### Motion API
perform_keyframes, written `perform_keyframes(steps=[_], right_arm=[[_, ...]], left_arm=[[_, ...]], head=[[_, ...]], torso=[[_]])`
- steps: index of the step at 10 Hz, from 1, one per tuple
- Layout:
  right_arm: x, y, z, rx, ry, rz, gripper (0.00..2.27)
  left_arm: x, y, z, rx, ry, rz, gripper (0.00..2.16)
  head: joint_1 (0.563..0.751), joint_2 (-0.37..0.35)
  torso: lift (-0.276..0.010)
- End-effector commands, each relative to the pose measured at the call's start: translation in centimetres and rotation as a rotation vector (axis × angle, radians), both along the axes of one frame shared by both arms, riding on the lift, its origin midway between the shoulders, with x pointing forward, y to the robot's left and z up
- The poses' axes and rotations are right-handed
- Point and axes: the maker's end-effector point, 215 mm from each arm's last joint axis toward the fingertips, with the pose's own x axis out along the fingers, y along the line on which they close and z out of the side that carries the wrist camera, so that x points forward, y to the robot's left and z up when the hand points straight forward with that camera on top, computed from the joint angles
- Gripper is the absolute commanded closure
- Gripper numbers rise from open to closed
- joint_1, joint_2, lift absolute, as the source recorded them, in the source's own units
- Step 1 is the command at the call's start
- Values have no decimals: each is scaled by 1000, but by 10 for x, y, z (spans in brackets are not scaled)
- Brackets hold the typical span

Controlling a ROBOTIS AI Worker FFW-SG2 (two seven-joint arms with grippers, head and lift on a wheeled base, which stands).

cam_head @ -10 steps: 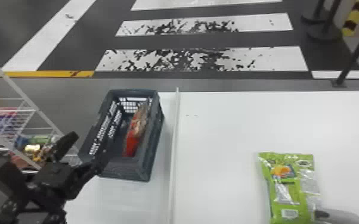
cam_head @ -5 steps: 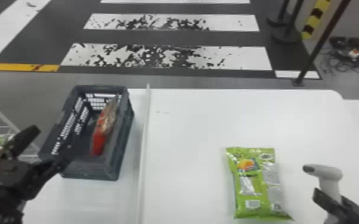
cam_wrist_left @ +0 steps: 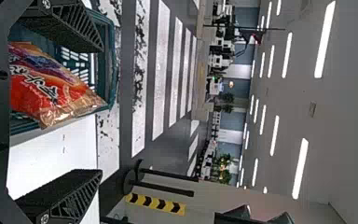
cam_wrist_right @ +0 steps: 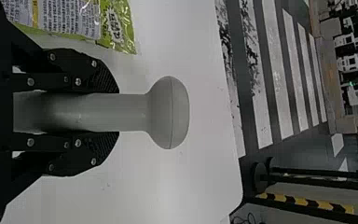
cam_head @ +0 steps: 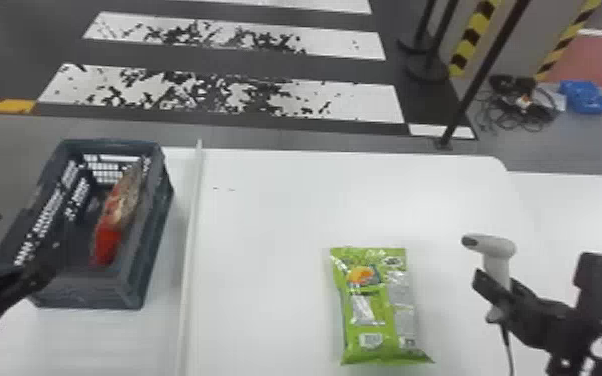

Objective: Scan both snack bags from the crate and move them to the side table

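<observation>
The green snack bag (cam_head: 379, 305) lies flat on the white table. The red snack bag (cam_head: 115, 215) leans inside the dark crate (cam_head: 157, 240) at the left. My left gripper (cam_head: 20, 250) is at the crate's near left side; in the left wrist view, the left gripper (cam_wrist_left: 100, 112) stands open, with the red bag (cam_wrist_left: 51, 88) beyond its fingers. My right gripper (cam_head: 497, 292) holds the grey scanner (cam_head: 495, 250) upright by its handle, right of the green bag. In the right wrist view, the right gripper (cam_wrist_right: 114, 112) is shut on the scanner's handle (cam_wrist_right: 121, 112).
A raised white strip (cam_head: 191, 240) runs between crate and green bag. Another white surface (cam_head: 585, 205) adjoins the table (cam_head: 275, 210) at the right. Barrier posts (cam_head: 485, 70) stand on the floor past the far edge, near cables (cam_head: 520, 107).
The head view has swung to the right, so crate and green bag sit farther left in it. The scanner, held by my right gripper, has come up a little and turned somewhat.
</observation>
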Motion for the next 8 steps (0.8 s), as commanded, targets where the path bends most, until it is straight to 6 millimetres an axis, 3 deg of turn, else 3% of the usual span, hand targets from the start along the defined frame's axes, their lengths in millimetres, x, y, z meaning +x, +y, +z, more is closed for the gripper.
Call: perform_keyframes(steps=[1,5,8], right_arm=[[2,-1,-27,12,48,16,2246],[12,-6,-68,-29,113,62,2246],[21,-34,-91,-67,146,51,2246]], left_arm=[[-1,0,0,3,3,0,70],[-6,-3,-10,-4,37,-5,70],[-9,-3,-11,5,42,-5,70]], head=[[695,-106],[695,-107],[695,-130]], torso=[[-29],[-29],[-29]])
